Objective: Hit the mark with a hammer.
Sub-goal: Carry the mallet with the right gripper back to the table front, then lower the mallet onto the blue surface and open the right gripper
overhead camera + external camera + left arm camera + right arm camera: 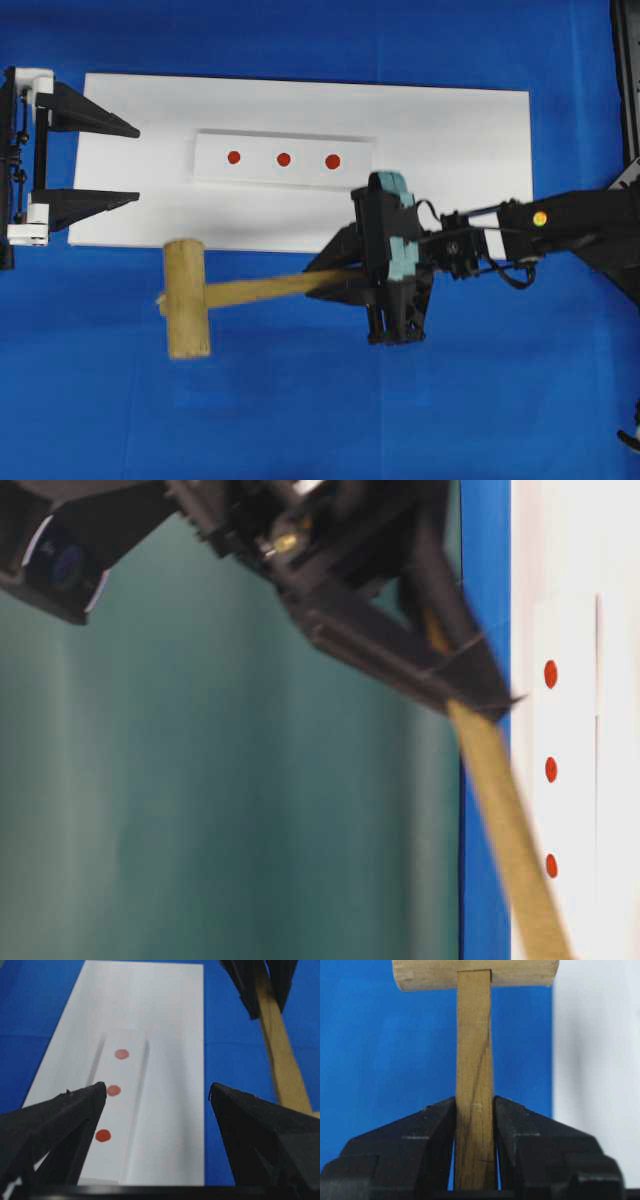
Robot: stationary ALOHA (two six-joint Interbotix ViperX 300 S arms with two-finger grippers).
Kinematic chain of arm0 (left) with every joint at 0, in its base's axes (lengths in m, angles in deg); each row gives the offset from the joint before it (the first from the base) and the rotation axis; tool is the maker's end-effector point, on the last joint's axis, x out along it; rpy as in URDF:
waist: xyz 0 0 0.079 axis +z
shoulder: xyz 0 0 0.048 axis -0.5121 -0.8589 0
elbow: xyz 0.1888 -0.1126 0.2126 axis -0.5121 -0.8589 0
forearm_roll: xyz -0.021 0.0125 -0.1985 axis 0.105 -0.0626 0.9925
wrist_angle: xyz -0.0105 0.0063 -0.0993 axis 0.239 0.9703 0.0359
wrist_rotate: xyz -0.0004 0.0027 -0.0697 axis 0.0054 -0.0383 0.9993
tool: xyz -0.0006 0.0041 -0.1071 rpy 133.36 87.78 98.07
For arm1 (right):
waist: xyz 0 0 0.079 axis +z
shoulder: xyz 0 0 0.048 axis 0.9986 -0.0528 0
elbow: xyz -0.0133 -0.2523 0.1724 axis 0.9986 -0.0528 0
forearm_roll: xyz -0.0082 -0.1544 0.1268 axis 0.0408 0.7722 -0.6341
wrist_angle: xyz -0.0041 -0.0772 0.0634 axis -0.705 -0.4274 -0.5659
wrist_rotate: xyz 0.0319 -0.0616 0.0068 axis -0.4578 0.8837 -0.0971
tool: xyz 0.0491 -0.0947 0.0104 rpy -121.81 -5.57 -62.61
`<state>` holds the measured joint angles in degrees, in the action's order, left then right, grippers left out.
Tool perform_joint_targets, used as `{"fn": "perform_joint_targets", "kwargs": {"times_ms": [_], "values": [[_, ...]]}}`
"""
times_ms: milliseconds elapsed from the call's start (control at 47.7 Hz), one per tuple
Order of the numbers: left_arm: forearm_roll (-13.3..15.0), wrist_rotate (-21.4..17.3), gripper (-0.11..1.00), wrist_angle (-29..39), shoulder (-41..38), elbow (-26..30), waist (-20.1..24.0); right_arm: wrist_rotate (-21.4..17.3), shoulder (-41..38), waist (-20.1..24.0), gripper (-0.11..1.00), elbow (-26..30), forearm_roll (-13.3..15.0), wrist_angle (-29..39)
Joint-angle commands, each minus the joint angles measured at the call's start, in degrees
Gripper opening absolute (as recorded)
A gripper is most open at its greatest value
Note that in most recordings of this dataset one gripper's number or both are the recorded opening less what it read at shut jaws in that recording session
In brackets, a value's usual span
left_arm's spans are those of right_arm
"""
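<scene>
The hammer [187, 298], a light wooden mallet, has its head over the blue cloth just in front of the white board's near edge. My right gripper [312, 283] is shut on the slim handle [474, 1035], both fingers pressed against its sides. The mark [284, 159] is the middle red dot on the narrow white strip [258, 172], beyond and to the right of the hammer head. My left gripper [138, 164] stands open at the board's left end, with nothing between its fingers. In the left wrist view the mark [114, 1090] sits by the left finger's tip.
The strip lies on a large white board [450, 130] spread over blue cloth [300, 420]. Two outer red dots [234, 157] [333, 161] flank the mark. The right arm [560, 220] reaches in from the right edge.
</scene>
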<state>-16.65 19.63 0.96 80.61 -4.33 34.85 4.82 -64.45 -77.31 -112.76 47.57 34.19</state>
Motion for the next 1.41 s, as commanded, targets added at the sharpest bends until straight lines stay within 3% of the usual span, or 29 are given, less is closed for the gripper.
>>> {"fn": "perform_joint_targets", "kwargs": {"times_ms": [0, 336, 525, 1385], "values": [[0.18, -0.18, 0.82, -0.53, -0.18, 0.53, 0.26, -0.09, -0.18, 0.97, 0.09, -0.18, -0.97, -4.04], [0.18, -0.09, 0.82, -1.32, -0.18, 0.35, 0.26, -0.09, -7.47, 2.99, 0.09, -2.55, -3.43, -12.48], [0.35, 0.0, 0.82, -1.58, -0.18, 0.18, 0.26, -0.09, -11.51, 3.25, 0.09, -2.46, -5.01, -13.1], [0.35, 0.0, 0.82, -1.58, -0.18, 0.18, 1.14, -0.09, -14.68, 6.5, 0.09, -2.02, -5.45, -10.81]]}}
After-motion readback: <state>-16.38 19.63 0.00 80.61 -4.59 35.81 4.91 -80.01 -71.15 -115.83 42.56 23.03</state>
